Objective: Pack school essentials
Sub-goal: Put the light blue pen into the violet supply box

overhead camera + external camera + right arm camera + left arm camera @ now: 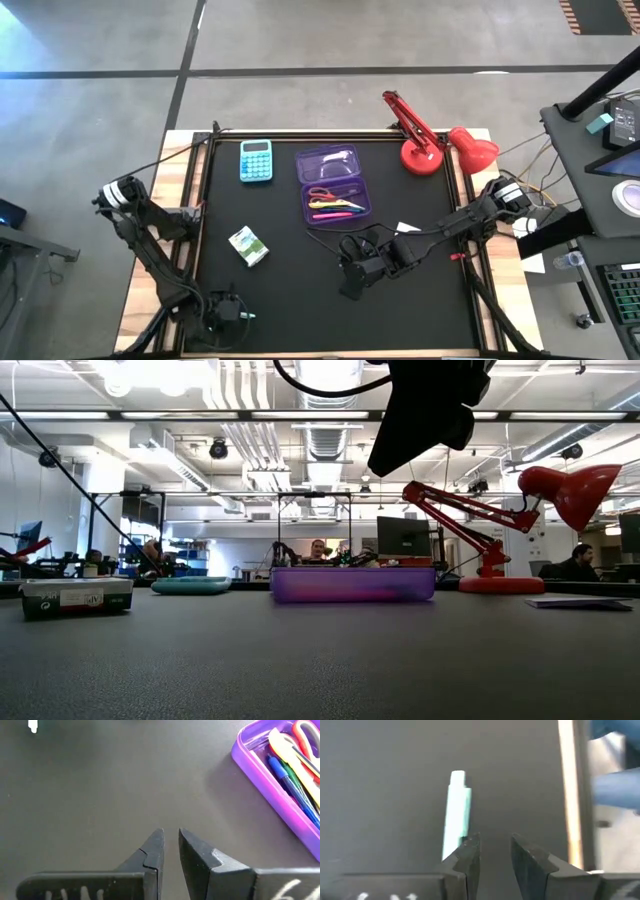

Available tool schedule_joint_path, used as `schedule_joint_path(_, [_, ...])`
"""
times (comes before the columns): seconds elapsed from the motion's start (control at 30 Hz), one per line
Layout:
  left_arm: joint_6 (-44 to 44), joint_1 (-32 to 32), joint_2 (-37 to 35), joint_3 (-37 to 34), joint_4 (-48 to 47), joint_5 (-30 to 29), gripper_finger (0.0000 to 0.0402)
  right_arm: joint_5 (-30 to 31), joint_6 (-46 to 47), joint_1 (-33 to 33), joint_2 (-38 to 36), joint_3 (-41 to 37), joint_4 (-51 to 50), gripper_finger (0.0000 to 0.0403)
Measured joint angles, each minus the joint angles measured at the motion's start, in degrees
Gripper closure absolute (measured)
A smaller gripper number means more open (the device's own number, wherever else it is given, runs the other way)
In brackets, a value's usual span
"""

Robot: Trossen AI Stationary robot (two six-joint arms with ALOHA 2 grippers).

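An open purple pencil case lies mid-table; its tray holds red-handled scissors and pink and yellow pens. Blue and green pens show in it too. A teal pen lies on the mat beside my left gripper, which is narrowly open at the near left corner. A green-and-white packet lies flat near the left. A small white square lies right of the case. My right gripper, open by a narrow gap, hovers over bare mat nearer than the case.
A light-blue calculator lies at the far left of the mat. A red desk lamp stands at the far right corner. Wooden table edges frame the black mat. Bare mat stretches between the packet and my right gripper.
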Motion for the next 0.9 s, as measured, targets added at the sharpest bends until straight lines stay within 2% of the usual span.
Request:
schedule_joint_path(0.23, [0.41, 0.01, 0.73, -0.38, -6.81, -0.48, 0.0314, 0.0, 0.0, 0.0, 0.0, 0.0, 0.0, 0.0353])
schedule_joint_path(0.53, [-1.35, 0.01, 1.34, -1.43, -6.2, -0.41, 0.0314, 0.0, 0.0, 0.0, 0.0, 0.0, 0.0, 0.0353])
schedule_joint_path(0.8, [-1.57, 0.47, 5.26, -1.32, -6.05, -0.71, 0.0314, 0.0, -0.02, 0.0, 0.0, 0.0, -0.01, 0.0353])
schedule_joint_path(0.9, [-1.76, 0.67, 5.71, -1.34, -5.9, -0.71, 0.0329, 0.0, 0.0, 0.0, 0.0, 0.0, 0.0, 0.0353])
